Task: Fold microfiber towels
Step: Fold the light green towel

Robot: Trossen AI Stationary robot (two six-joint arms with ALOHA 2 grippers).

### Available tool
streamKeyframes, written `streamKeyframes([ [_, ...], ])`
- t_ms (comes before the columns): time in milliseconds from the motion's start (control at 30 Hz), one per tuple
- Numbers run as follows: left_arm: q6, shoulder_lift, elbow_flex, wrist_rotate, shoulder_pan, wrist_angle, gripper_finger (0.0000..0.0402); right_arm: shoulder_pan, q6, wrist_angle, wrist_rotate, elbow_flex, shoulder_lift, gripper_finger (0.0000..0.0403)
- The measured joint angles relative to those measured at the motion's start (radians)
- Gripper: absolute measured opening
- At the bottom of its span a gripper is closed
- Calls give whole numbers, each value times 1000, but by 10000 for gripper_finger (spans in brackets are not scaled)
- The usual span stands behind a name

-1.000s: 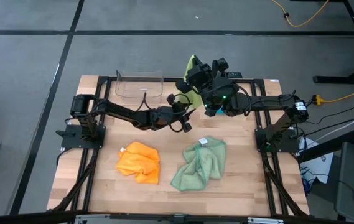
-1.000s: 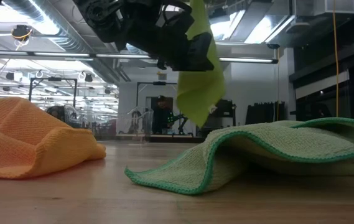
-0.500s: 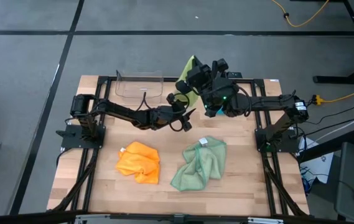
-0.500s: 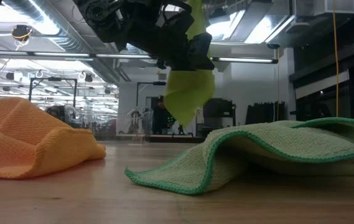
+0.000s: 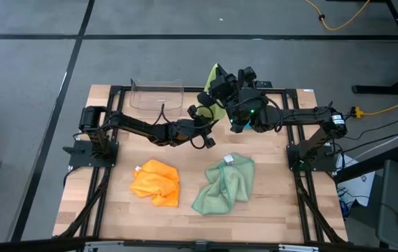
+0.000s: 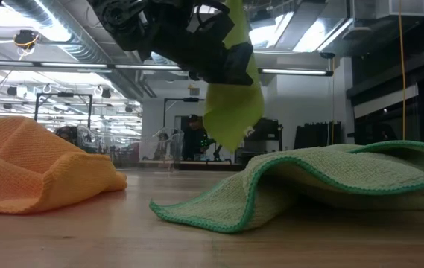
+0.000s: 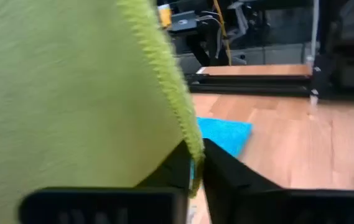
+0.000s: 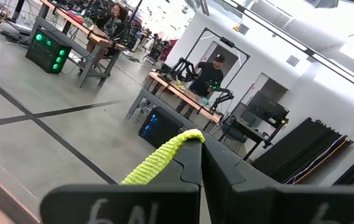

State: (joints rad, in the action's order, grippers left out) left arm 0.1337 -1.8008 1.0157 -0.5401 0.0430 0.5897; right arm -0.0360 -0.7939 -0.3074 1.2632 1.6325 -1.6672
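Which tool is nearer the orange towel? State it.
Left. The left tool sits up and right of the orange towel; the right tool is farther back, both pinching the lime green towel.

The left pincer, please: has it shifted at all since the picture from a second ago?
No. In the high view the left pincer has stayed at the hanging lime green towel, closing on its edge.

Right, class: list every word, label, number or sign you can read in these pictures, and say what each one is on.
Right gripper: pale marks on the dark bar at its base, cut off by the picture's edge; not readable.
Left gripper: blurred pale marks on the same bar; not readable.
Pale sage green towel: small white tag at its top edge; too small to read.
Lime green towel, orange towel, clear bin: no text visible.
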Motion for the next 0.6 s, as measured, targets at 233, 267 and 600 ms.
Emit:
streamKeyframes([
  [233,89,25,-1,-42,-41,-71,1,0,-5,98,62,0,0,6],
  [267,89,42,-1,-54,-46,-104,1,0,-5,127,73,0,0,6],
  [600,-97,364,-1,-183,-81,-662,0,0,-48,348,72,-1,-1,6],
])
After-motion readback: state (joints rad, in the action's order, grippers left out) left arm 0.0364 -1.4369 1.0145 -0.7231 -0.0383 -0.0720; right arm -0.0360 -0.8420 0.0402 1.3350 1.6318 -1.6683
